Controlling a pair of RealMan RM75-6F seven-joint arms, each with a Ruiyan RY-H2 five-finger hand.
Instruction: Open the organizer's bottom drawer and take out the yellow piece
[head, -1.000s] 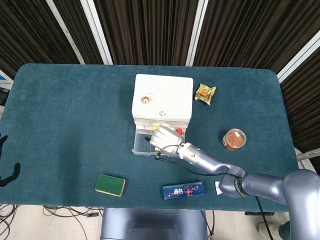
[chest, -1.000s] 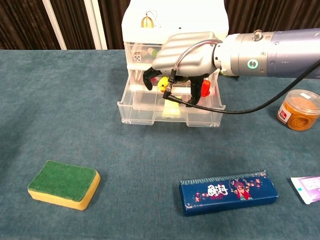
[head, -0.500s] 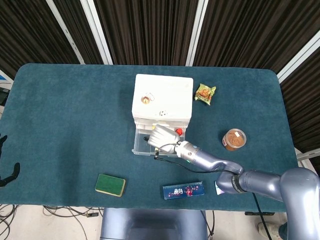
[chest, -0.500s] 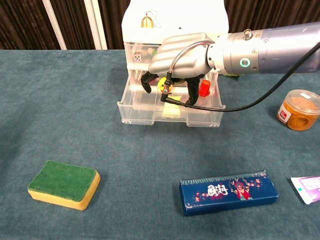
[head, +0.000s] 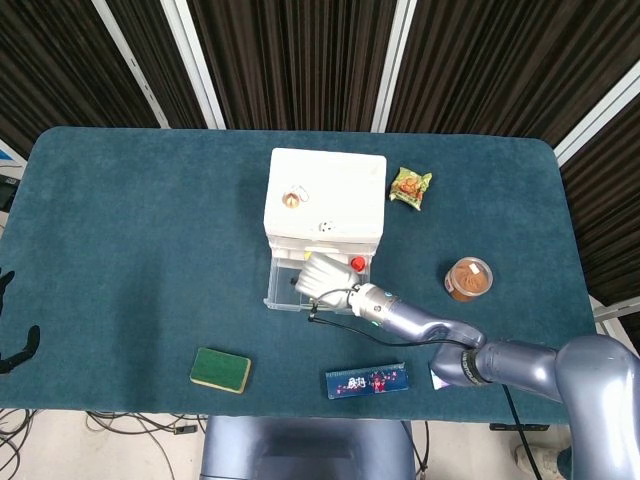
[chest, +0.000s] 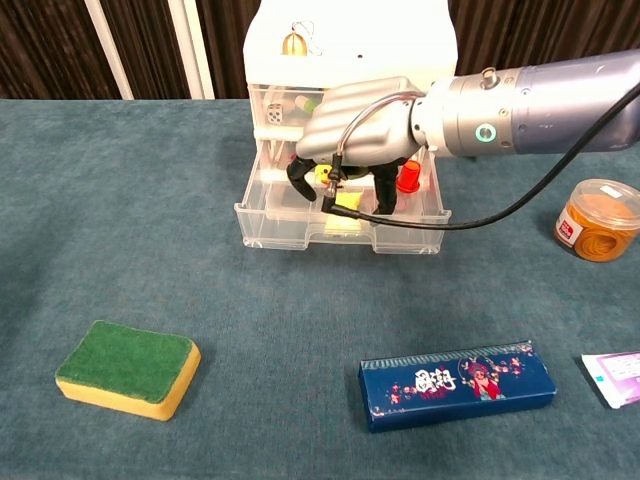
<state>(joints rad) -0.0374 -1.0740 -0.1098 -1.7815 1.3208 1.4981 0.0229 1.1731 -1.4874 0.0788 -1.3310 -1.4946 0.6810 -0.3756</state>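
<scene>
The white organizer (head: 325, 195) (chest: 350, 40) stands mid-table with its clear bottom drawer (chest: 275, 215) pulled out toward me. My right hand (chest: 365, 115) (head: 322, 276) hangs over the drawer, its dark fingertips (chest: 297, 170) reaching down inside. A small yellow piece (chest: 321, 174) shows between those fingers, and a paler yellow patch (chest: 348, 204) lies just below it. Whether the fingers grip the piece is hidden. A red piece (chest: 408, 178) stands to its right. Of my left hand (head: 15, 345), only dark spread fingers show, over the table's left edge, holding nothing.
A green-and-yellow sponge (chest: 127, 368) lies front left, a blue box (chest: 457, 383) front right, with a white packet (chest: 615, 378) beside it. A brown lidded jar (chest: 597, 218) stands right of the drawer. A snack packet (head: 410, 186) lies beside the organizer.
My right hand has barely moved, its fingers still reaching into the open drawer around the yellow piece. The drawer and the left hand have not moved.
</scene>
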